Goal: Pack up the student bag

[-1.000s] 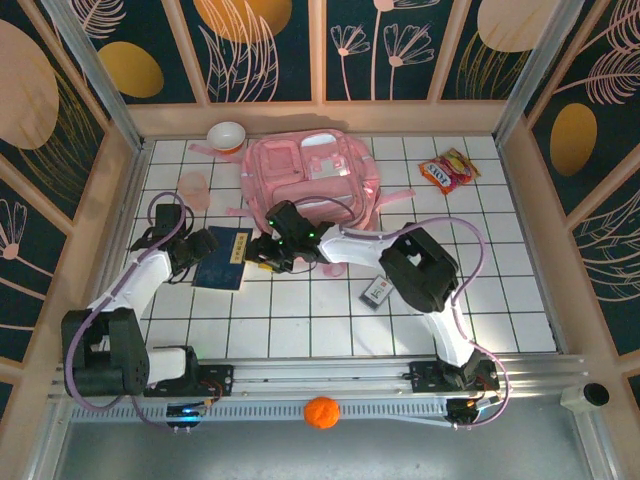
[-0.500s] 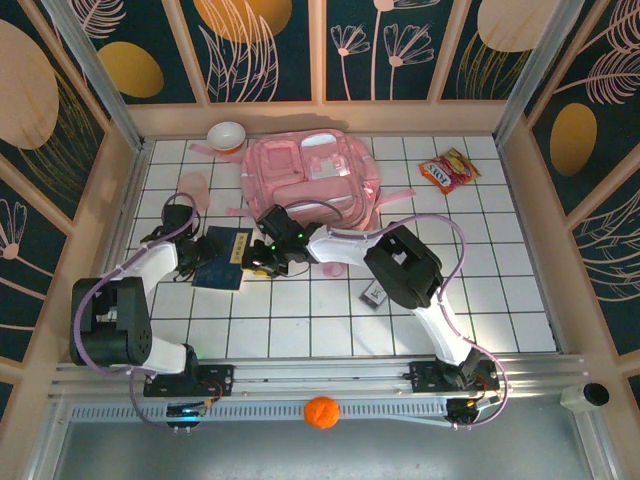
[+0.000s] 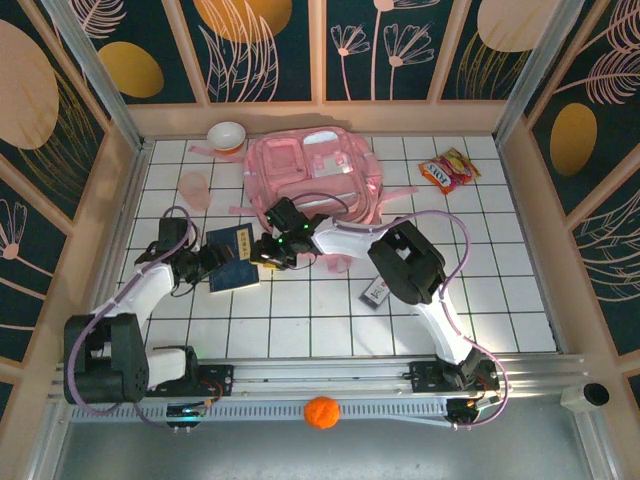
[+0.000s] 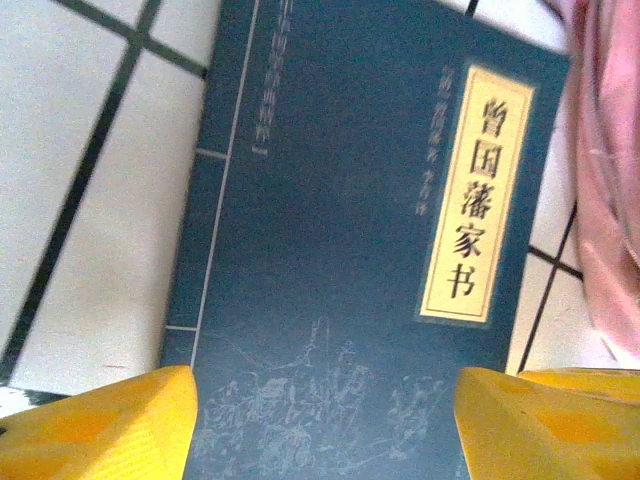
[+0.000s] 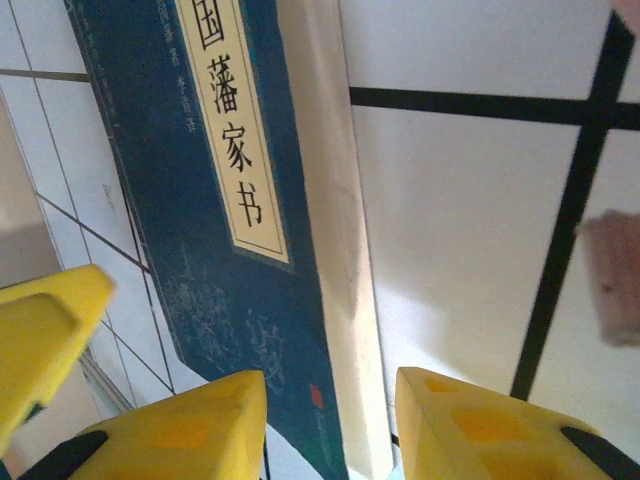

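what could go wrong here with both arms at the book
The right end effector straddles only the page edge of the blue book; a shallow grip could let it slip or fan open. The left end effector is open over the same book, close by; the two may collide.

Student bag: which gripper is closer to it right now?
Right. The right gripper sits just on the near side of the student bag, at the right edge of the blue book. The left gripper is farther out, at the left edge of that book.
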